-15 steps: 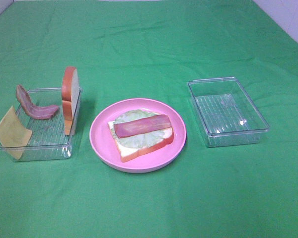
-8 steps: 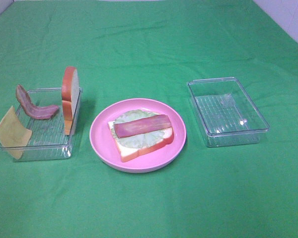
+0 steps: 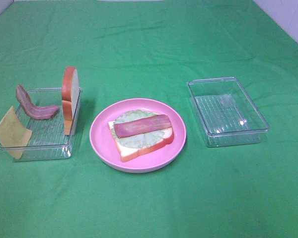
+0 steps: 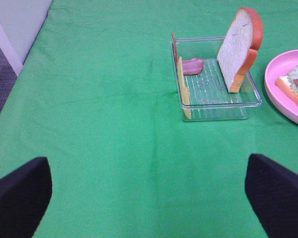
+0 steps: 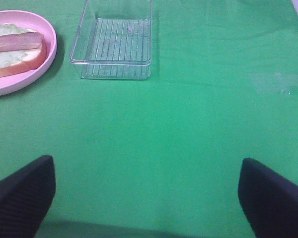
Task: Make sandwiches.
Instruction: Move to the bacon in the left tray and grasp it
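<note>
High view: half-built sandwich sits on the pink plate (image 3: 100, 144), mid green cloth (image 3: 149, 208). Bottom bread slice (image 3: 139, 151), lettuce (image 3: 129, 140) on it, bacon strip (image 3: 141, 125) laid across the top. Left tray (image 3: 37, 152) holds the spares: cheese slice (image 3: 11, 131) leaning at the near-left corner, second bacon strip (image 3: 36, 108) draped at the back, upright bread slice (image 3: 70, 94) propped on the plate-side wall. Standing edges probably make for an easier pinch. Right tray (image 3: 238, 136) shows nothing inside. No arms visible here.

Left wrist: left gripper (image 4: 149, 168) jaws spread wide, nothing between them, well back from the left tray and facing it. Cheese looks like the next layer.

Right wrist: right gripper (image 5: 146, 168) is likewise wide open and holding nothing, well short of the right tray.
</note>
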